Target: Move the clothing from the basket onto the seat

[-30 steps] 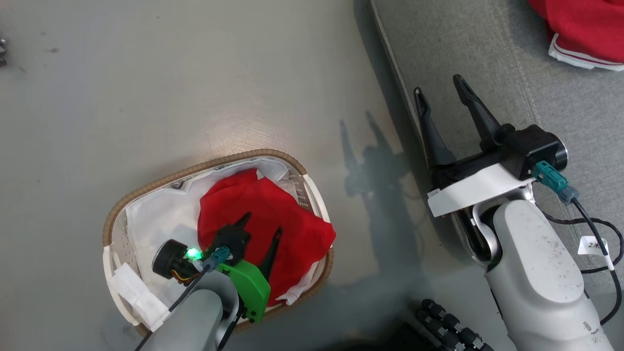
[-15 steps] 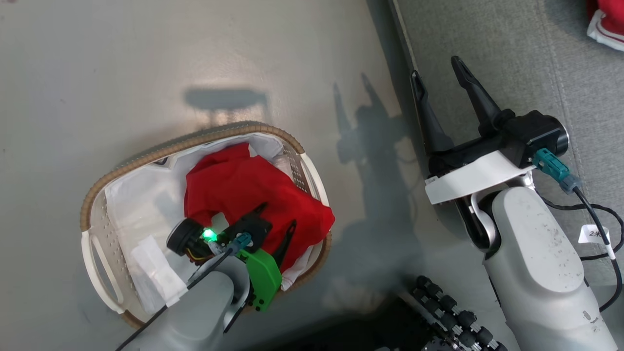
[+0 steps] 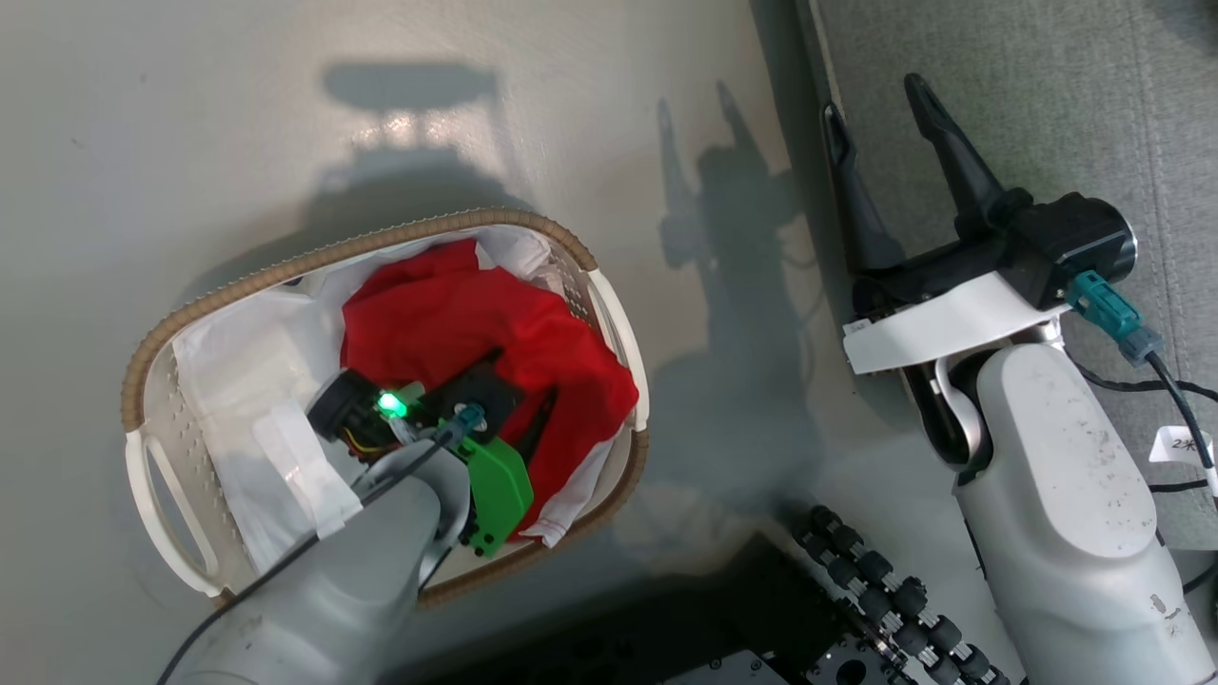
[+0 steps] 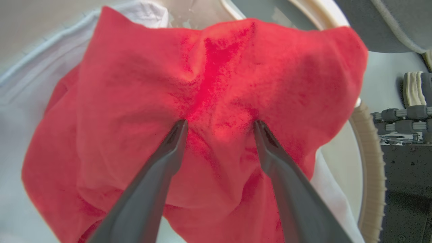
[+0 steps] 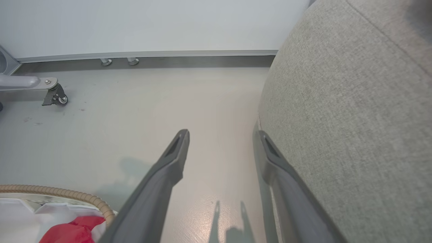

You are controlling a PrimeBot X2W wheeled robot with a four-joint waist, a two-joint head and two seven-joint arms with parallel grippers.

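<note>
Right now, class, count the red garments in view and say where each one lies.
1. A red garment lies bunched in the basket, with the fingertips of the open left hand on it. Another piece may be hidden in its folds or beneath it.

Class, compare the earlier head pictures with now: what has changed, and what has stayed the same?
The head camera has shifted. The left pincer has sunk deeper into the basket, its open fingertips now pressing the red clothing; nothing gripped yet. Unchanged: the clothing lies in the basket, and the right pincer hangs open and empty by the seat edge.
</note>
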